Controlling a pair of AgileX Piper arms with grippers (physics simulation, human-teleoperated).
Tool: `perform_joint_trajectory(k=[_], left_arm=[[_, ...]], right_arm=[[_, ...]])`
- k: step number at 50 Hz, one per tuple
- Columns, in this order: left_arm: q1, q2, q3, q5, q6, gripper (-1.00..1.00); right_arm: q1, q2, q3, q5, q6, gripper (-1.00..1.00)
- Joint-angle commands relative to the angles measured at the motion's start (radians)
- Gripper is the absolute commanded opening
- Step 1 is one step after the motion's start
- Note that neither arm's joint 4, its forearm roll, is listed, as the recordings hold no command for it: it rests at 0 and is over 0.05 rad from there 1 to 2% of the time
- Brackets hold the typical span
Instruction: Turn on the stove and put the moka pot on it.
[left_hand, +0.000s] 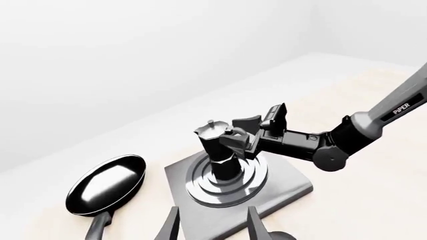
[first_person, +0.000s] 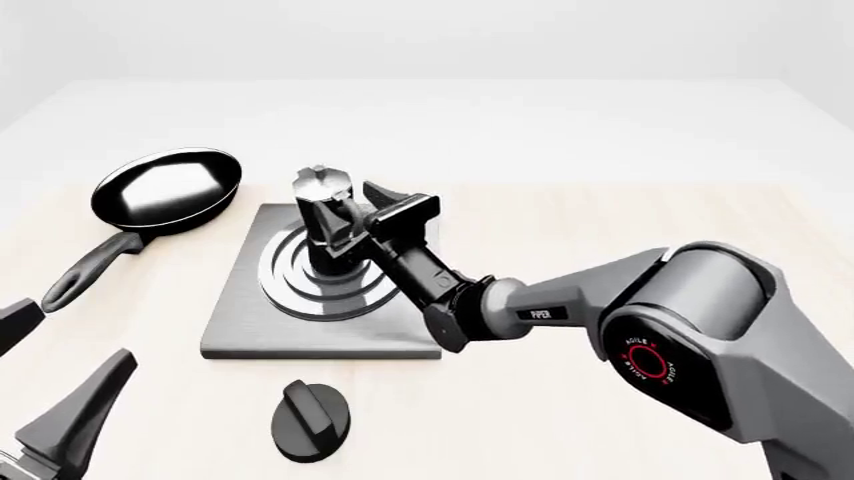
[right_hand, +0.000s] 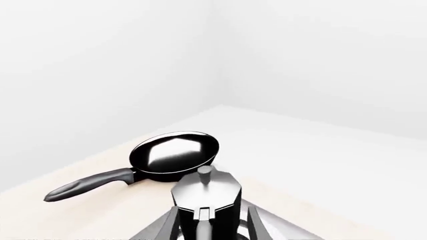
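Left gripper (first_person: 60, 405) sits at the lower left corner of the front view, fingers spread apart and holding nothing, with bare tabletop between it and everything else. Just right of it, low in the frame, the round black knob (first_person: 312, 422) lies flat on the table (first_person: 627, 190), a little below the stove plate's near edge and apart from it.

Above that, the stove (first_person: 240, 315) is a flat grey square left of centre; its near edge and left edge are unobstructed, while the right arm (first_person: 534, 312) crosses over its lower right corner from the big grey joint at lower right. On the silver burner rings (first_person: 287, 290) stands the moka pot (first_person: 326, 225), upright and well inside the rings (ring metal shows on every side of its base). The right gripper (first_person: 350, 228) is at the pot's handle side, one finger on each side of the pot; whether they are pressing on it or loose I cannot tell.

Farther off, at upper left, the black frying pan (first_person: 167, 190) rests beside the stove's far left corner, not touching it, handle pointing toward the lower left. Beyond the pan and pot the table runs open to its far edge.
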Motion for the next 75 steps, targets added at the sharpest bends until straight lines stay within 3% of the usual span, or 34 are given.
perform_joint_trajectory(k=[1,14,75], left_arm=[[-0.003,0.004,0.004,-0.006,0.001,1.0],[-0.001,0.0,0.006,-0.005,0.005,1.0],[0.004,-0.003,0.0,0.004,0.011,1.0]], right_arm=[[-0.003,-0.014,0.012,-0.011,0.0,1.0],[0.026,-0.191,0.186,-0.131,0.021,1.0],[0.017,-0.568,0.403,-0.18,0.05,1.0]])
